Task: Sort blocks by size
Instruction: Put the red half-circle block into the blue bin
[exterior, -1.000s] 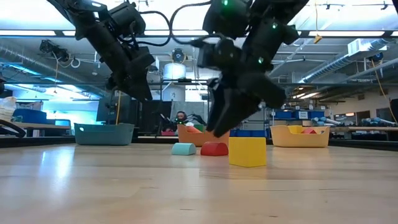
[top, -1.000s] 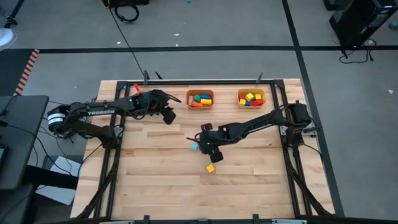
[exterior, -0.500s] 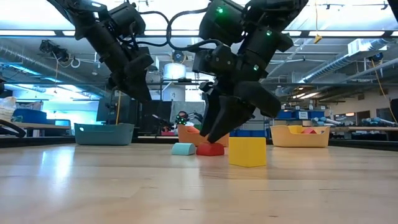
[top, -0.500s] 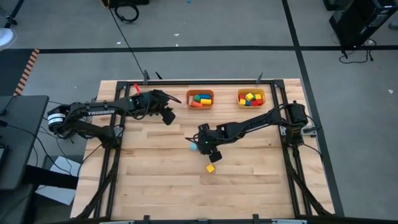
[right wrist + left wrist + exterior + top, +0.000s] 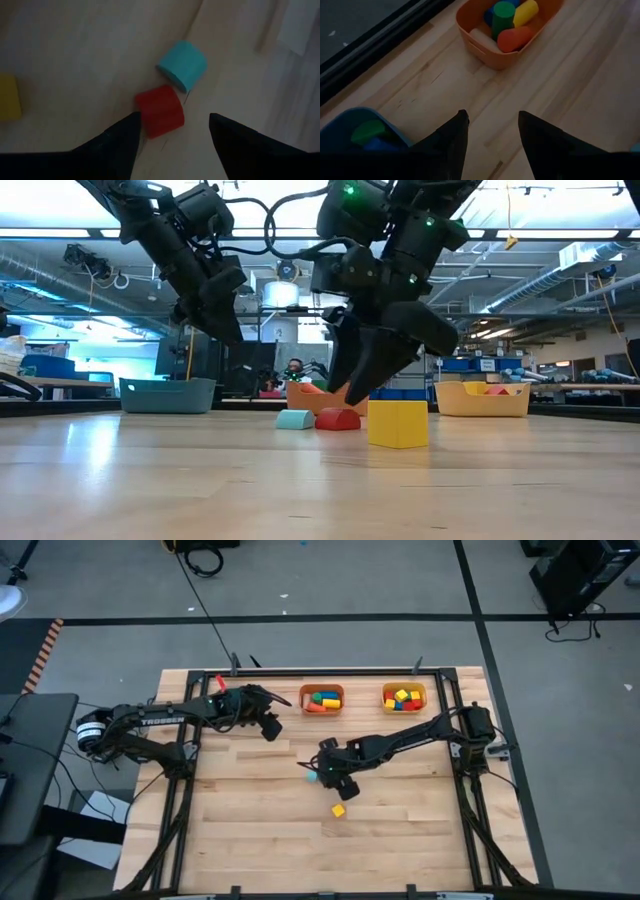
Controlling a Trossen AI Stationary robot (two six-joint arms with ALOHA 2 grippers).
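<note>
Shifted slightly toward the red block [image 5: 160,111] over the last second, with fingers spread wider: right gripper [image 5: 333,778], now low over mid-surface [image 5: 250,830], open, straddling the red block without touching it in the wrist view. Lay just beside red, nearly touching: light blue block [image 5: 182,64]. Sat a little nearer the front edge, apart from both: yellow cube [image 5: 339,810]. Hung unmoved near the back left, above the teal bin [image 5: 167,394], holding nothing, fingers parted: left gripper [image 5: 271,727]. Already held several blocks apiece: orange bin [image 5: 322,700] and yellow bin [image 5: 404,697] at the back edge; also a green piece visible in the teal bin from the left wrist.

Judged as the approach to a grasp on red, not yet closed. Risks from here: closing off-centre could pinch the rounded top and squirt the block out sideways; a finger coming down on the far side could catch the light blue block, pushing it away or trapping both together, given how close they lay. Descending too far could jam the fingertips into the wood. Misjudging red's size class could also send it to the wrong bin.
</note>
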